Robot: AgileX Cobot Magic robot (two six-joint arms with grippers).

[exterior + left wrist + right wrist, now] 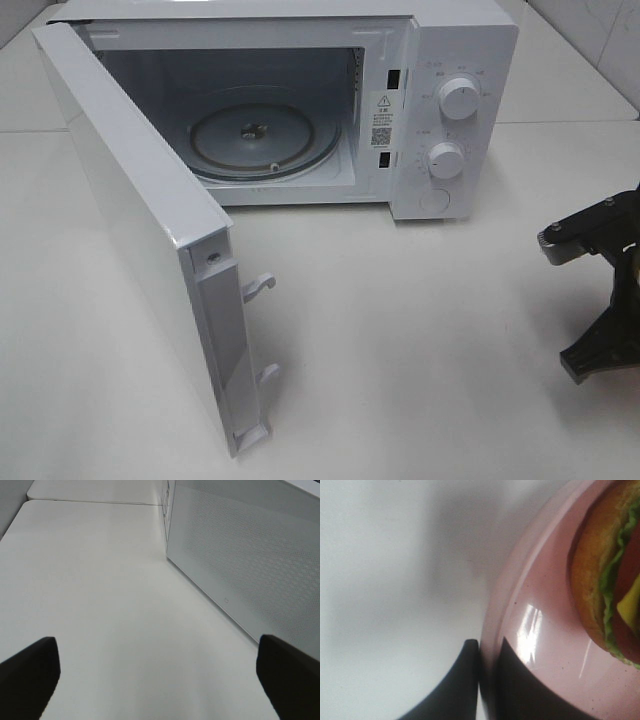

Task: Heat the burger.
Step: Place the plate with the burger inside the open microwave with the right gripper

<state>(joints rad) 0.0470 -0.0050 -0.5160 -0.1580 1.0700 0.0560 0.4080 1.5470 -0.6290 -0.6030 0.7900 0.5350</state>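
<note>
The burger (600, 565), with a golden-brown bun, green lettuce and yellow cheese, sits on a pink plate (545, 645) in the right wrist view only. My right gripper (487, 680) is shut on the plate's rim, one finger on each side. Its black body (600, 300) shows at the right edge of the high view, where plate and burger are out of frame. The white microwave (450, 60) stands at the back with its door (130, 220) swung wide open to the left, and its glass turntable (262, 135) is bare. My left gripper (160, 680) is open and empty.
The microwave door's outer face (240, 565) runs close beside my left gripper. Two knobs (459, 98) sit on the microwave's right panel. The door latch hooks (258, 288) stick out over the white table (400, 350) in front of the oven.
</note>
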